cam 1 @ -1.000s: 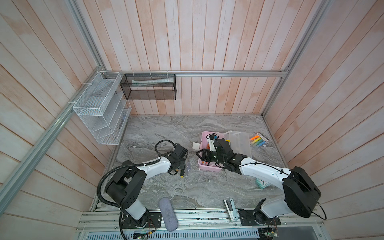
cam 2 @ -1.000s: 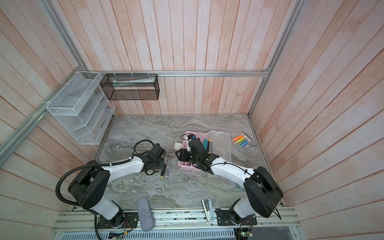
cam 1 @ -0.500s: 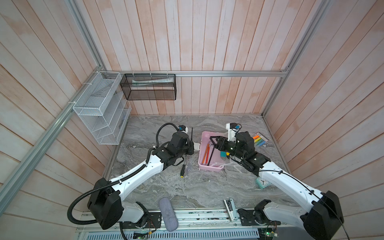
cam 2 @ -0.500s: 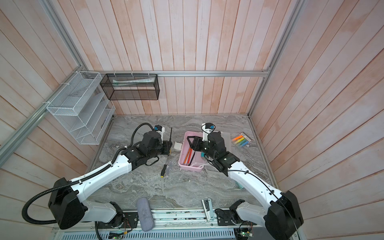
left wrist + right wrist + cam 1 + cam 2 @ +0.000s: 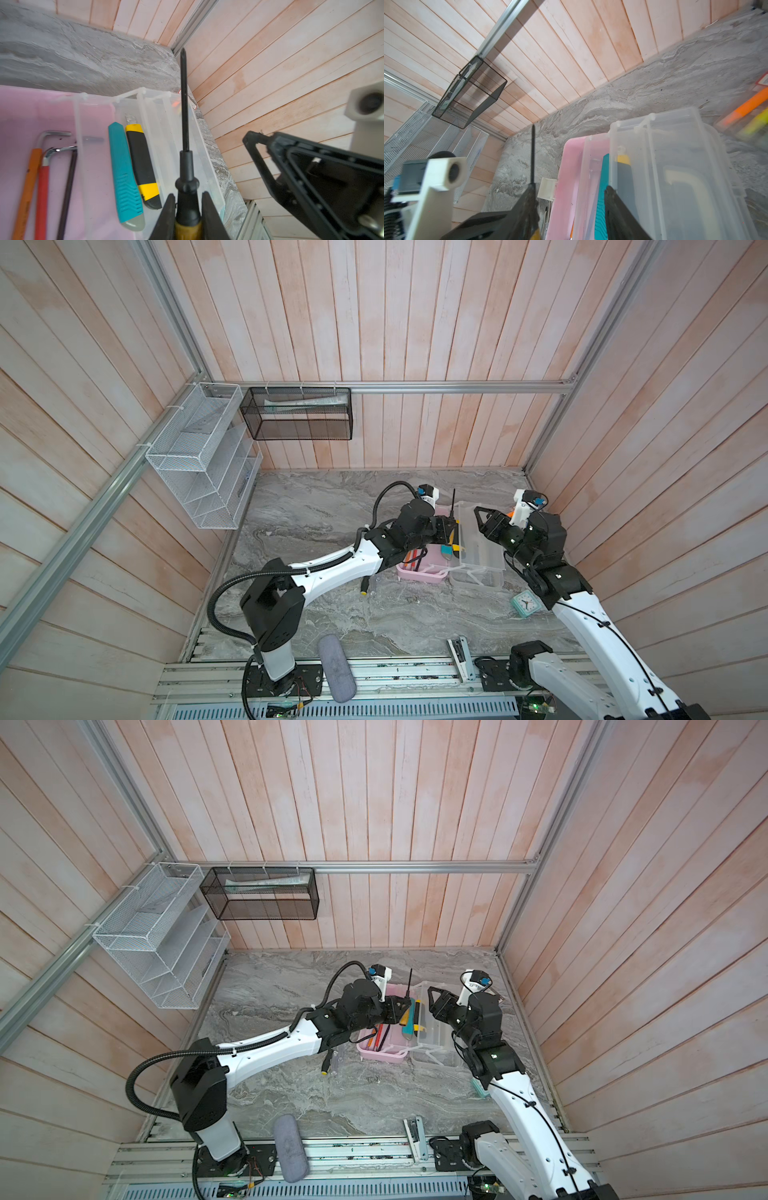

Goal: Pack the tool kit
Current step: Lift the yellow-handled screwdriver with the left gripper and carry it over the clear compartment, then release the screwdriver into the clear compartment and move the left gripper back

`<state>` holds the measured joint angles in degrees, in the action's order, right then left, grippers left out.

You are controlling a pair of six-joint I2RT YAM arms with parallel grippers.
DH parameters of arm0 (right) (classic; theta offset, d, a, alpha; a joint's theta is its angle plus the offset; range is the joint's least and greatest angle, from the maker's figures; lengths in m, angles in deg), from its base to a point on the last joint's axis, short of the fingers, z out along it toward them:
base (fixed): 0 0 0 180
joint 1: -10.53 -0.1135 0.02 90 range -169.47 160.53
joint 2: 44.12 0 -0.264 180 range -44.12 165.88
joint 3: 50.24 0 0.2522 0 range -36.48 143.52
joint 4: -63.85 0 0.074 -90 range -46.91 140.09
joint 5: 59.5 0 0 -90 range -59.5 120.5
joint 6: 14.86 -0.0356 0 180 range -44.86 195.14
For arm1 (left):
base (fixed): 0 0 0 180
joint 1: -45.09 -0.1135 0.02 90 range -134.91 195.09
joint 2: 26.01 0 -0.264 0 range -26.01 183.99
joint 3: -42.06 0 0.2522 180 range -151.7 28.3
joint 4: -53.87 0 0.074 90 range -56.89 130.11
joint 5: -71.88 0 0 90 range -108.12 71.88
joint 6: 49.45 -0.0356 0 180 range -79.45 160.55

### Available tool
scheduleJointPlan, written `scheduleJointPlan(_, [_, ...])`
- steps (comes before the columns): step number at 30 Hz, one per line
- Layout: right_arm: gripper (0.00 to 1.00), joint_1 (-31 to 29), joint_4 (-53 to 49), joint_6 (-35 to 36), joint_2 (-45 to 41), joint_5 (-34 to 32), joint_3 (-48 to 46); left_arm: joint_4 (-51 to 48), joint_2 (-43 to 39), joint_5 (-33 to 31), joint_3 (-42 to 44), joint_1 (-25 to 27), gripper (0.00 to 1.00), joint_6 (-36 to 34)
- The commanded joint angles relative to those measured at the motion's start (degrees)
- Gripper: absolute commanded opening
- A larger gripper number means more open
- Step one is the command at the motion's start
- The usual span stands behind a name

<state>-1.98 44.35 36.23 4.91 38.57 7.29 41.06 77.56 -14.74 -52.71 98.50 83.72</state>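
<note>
Grey fabric pouch (image 5: 336, 668): lay much nearer than the pink box (image 5: 417, 576) and to its left, at the near edge of the marbled tabletop (image 5: 316, 526). Teal clock (image 5: 525, 603): nearer than the box and to its right, apart from it. Loose black tool with a yellow end (image 5: 365, 588): just off the box's near left corner, partly under the left arm. Pink box: stood open on the tabletop. Hex keys (image 5: 42, 187): one orange-sleeved, one red-sleeved and one bare dark, laid lengthwise on the box floor. Teal cutter (image 5: 124, 176) and black-yellow cutter (image 5: 141, 162): side by side along the box's lid-side edge; compartment could not be told. Frosted lid (image 5: 478, 549): lay open and flat against the box's right long side. Left gripper (image 5: 188, 214): above the box's far right part, fingers pinching a screwdriver (image 5: 184, 116) at its black collar, shaft pointing to the far wall. Right gripper (image 5: 571, 209): above the lid, right of the box, jaws spread with nothing between them. Highlighter packet (image 5: 745, 116): beyond the lid from the box, blurred. Black mesh basket (image 5: 299, 414) and white wire rack (image 5: 199, 464): on the walls, well beyond and left of the box.
</note>
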Motion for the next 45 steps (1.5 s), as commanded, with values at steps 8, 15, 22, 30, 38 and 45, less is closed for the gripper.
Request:
scheduleJointPlan(8, [0.53, 3.25, -3.32, 1.65, -3.68, 2.8, -3.23, 3.32, 10.28, 1.72, -8.3, 0.79, 0.2, 5.59])
scheduleJointPlan(15, [0.53, 4.06, -1.72, 1.39, -3.77, 4.05, -5.46, 0.87, 14.67, 0.75, -11.63, 2.84, 0.2, 6.03])
scheduleJointPlan(22, [0.53, 4.6, -0.35, 1.39, -3.42, 4.78, -7.08, -1.79, 18.31, 0.84, -14.66, 3.11, 0.24, 6.28])
scheduleJointPlan(30, [0.53, 4.93, 0.21, 1.47, -3.08, 5.11, -8.03, -3.41, 19.7, -0.3, -15.58, 3.11, 0.38, 6.61])
scheduleJointPlan(38, [0.53, 5.11, -0.45, 1.72, -2.38, 5.44, -6.4, -3.49, 16.61, -1.78, -15.09, 2.54, 0.39, 1.87])
scheduleJointPlan(45, [0.52, 3.42, -1.07, 2.42, 0.71, 7.88, -1.79, -6.98, 3.18, -6.09, -7.0, -1.56, 0.54, -12.04])
